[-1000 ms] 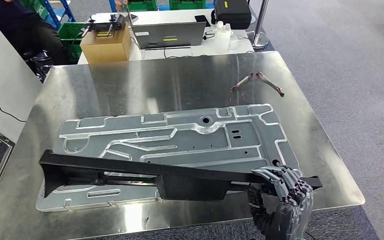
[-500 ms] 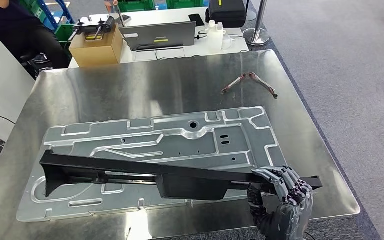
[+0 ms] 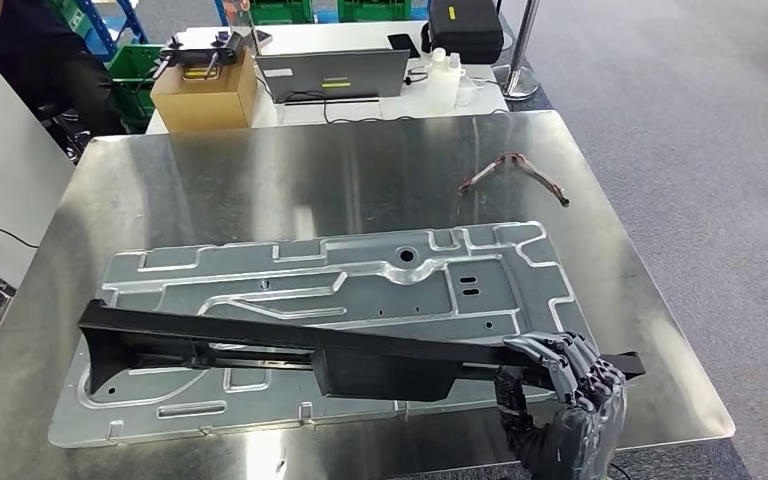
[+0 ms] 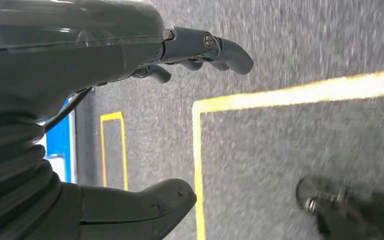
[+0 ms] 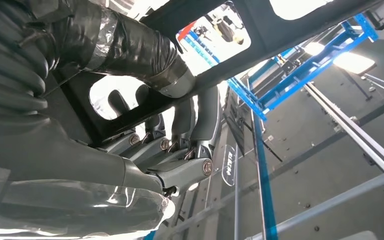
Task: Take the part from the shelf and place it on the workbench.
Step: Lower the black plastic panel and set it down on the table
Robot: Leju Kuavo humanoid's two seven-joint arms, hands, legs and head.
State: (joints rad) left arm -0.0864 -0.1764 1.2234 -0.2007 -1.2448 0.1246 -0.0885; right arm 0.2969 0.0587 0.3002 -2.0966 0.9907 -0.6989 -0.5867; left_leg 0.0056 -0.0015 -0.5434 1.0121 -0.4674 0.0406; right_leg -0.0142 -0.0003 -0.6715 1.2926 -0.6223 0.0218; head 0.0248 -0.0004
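so right now the right hand [image 3: 565, 375] has its fingers wrapped tight round one end of the long black part [image 3: 290, 350], down at the near right corner of the workbench [image 3: 360, 170]. the part stretches off to the robot's left, over the near edge of the big stamped metal panel [image 3: 340, 285] that's lying flat on the bench. can't really tell if the part is touching the panel or sitting a bit above it. from the right wrist view you can see the dark fingers [image 5: 180, 120] hooked through an opening in the black frame, thumb on the other side, so it's properly clamped

left hand [image 4: 130, 115] is hanging by the robot's side over grey carpet with yellow tape lines [image 4: 197, 150], fingers and thumb well apart, nothing in it

other stuff: a small reddish bent bracket [image 3: 515, 170] sits on the far right of the bench, well apart from the panel. behind the bench there's a white table with a laptop [image 3: 332, 75], a cardboard box [image 3: 203, 98] and a couple of white bottles [image 3: 442, 75]. a person in dark clothes [image 3: 30, 60] is at the far left
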